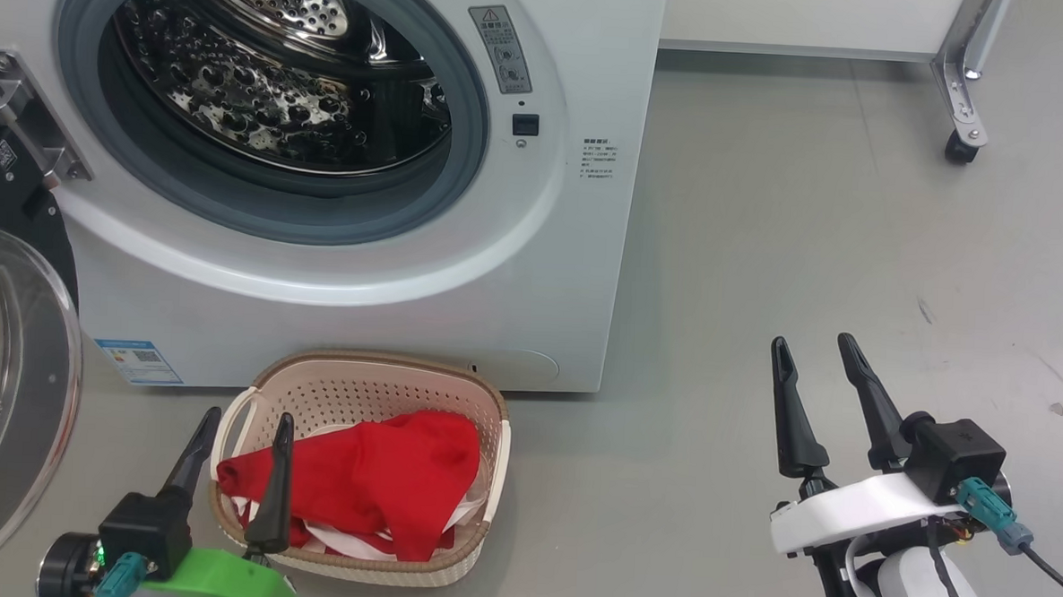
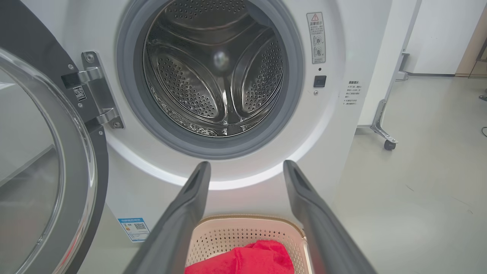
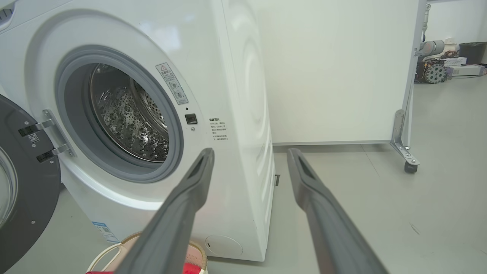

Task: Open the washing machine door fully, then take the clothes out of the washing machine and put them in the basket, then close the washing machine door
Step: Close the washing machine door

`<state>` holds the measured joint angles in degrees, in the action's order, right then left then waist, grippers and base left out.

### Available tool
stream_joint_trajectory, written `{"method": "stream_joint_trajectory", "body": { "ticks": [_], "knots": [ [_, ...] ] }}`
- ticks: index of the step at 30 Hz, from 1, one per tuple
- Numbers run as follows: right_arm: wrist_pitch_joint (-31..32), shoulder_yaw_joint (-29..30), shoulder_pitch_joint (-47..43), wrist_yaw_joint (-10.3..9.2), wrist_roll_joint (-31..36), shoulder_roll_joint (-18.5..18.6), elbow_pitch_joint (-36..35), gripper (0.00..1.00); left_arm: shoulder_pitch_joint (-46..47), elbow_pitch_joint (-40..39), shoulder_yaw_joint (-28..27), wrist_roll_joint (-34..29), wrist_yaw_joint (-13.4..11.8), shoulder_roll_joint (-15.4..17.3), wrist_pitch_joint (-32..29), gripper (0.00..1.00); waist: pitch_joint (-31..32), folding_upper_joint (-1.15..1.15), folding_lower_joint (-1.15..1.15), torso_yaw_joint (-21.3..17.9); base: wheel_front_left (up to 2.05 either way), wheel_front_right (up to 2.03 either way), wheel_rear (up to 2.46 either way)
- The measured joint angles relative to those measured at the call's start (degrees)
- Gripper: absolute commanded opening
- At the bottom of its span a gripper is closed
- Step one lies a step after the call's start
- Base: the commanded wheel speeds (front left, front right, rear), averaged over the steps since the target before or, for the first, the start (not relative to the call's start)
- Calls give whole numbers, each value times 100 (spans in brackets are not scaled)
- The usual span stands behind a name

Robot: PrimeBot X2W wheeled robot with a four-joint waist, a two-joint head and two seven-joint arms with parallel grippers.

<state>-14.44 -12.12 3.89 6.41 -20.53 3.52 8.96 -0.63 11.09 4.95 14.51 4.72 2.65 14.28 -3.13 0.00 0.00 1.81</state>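
Though cropped in right wrist view, clothes [image 1: 371, 480] (red) whole from head.

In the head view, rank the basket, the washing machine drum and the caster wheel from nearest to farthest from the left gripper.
1. The basket, at the left gripper fingertips.
2. The drum, ahead inside the machine.
3. The caster wheel, far right.

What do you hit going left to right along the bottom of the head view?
washing machine door, swung open → basket with the clothes in it → bare floor → right gripper, open. The left gripper overlaps the basket, so it is left out.
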Motion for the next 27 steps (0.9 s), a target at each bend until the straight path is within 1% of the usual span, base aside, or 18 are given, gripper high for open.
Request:
{"method": "stream_joint_trajectory", "body": {
  "ticks": [13, 27],
  "knots": [
    [0, -35, -5, 1, 1, -3, 7, 100, -61, -52, 41, -26, -89, 0, 0, 100, -11, 0, 0, 19, -115, 115, 0],
    [0, -22, -10, 7, 1, -4, 8, 100, -61, -109, 70, -149, -96, -1, 0, 100, -72, 0, 0, 37, -99, 99, 0]
  ]
}}
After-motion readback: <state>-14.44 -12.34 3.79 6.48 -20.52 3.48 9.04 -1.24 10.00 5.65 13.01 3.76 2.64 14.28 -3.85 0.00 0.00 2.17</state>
